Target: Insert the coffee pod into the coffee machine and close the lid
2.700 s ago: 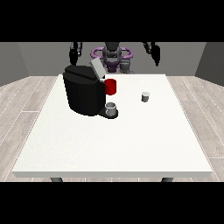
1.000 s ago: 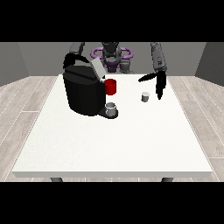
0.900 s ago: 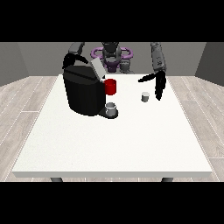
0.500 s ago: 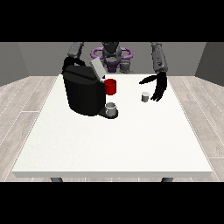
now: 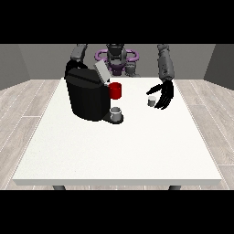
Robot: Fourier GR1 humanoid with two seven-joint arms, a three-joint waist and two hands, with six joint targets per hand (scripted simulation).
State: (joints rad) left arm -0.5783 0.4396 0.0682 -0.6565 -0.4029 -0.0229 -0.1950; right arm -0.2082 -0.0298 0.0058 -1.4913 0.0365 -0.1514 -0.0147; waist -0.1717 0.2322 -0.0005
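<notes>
A small grey coffee pod (image 5: pixel 151 101) stands on the white table (image 5: pixel 119 146) right of centre. The hand at the view's right (image 5: pixel 163 95) hangs just beside the pod on its right, fingers spread and curved around it without touching, open. The black coffee machine (image 5: pixel 87 95) stands at the left with its grey lid (image 5: pixel 102 72) raised and tilted. A red part (image 5: pixel 115 90) shows at its front, and a grey cup (image 5: pixel 116 113) sits on its drip tray. The hand at the view's left (image 5: pixel 71 67) is mostly hidden behind the machine's top.
The robot's torso (image 5: pixel 116 59) with purple rings stands behind the table's far edge. Wooden floor surrounds the table. The near half of the table is bare white surface.
The arm at the view's right has come down from beside the robot's shoulder to the table, and its hand has turned and moved in close to the pod. The machine and pod stayed put.
</notes>
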